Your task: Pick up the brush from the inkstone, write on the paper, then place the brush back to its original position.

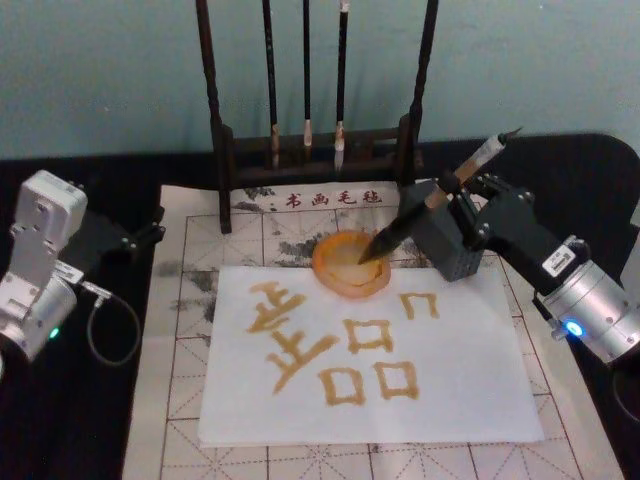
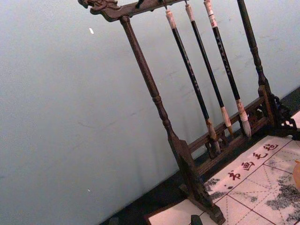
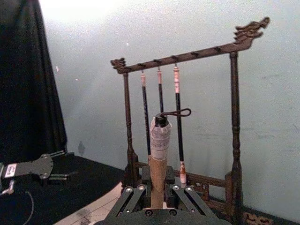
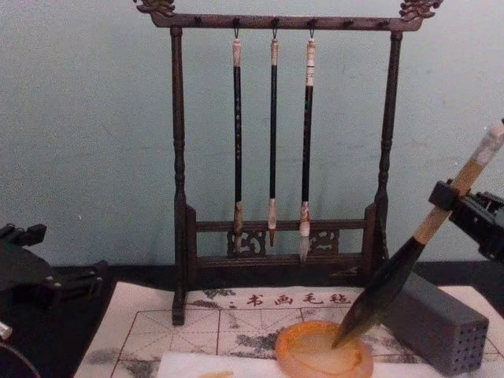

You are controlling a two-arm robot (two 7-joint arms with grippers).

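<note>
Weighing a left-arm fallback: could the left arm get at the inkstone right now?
Probably yes. The left claw sits parked off to the left, with just the flat mat and paper between it and the inkstone. Only snag: the right claw holds the brush tip in the dish.

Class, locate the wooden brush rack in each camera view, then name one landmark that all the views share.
Head view: wooden brush rack at the far edge, behind the inkstone.
Left wrist view: rack seen slanted.
Right wrist view: rack behind the large brush.
Chest view: rack upright, centre.
Shared landmark: three slim brushes hanging on it.
</note>
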